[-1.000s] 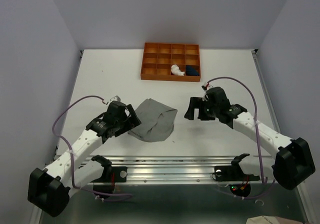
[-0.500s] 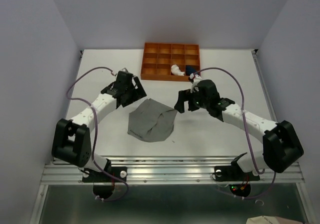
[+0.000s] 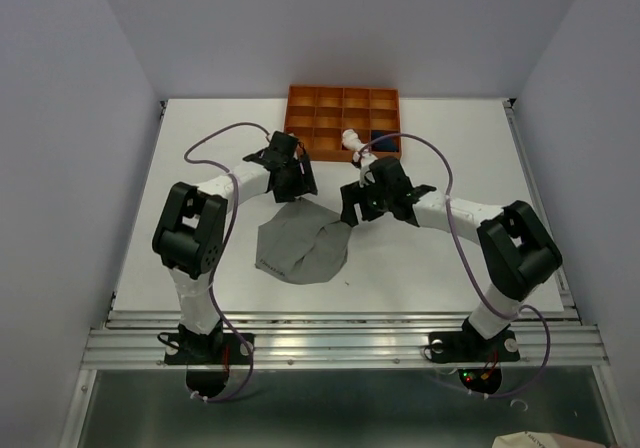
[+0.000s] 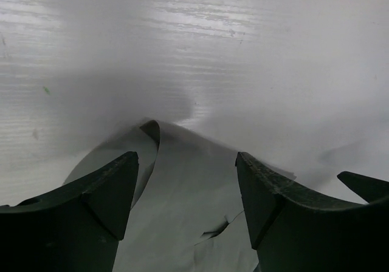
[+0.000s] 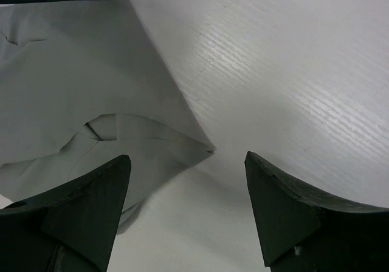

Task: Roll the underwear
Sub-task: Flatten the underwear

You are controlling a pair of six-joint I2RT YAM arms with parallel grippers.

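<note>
Both apart | left hand (image 4: pixel 185 156), right hand (image 5: pixel 187 158) at grey underwear (image 3: pixel 300 248) far corners

spread underwear (image 3: pixel 300 250): plain grey; boxed underwear (image 3: pixel 388 143): navy; tray (image 3: pixel 340 89): orange; table (image 3: pixel 200 168): white

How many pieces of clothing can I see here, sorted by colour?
Grey garment: 1
White garment, in the orange tray: 1
Navy garment, in the same tray: 1
Total: 3
</note>
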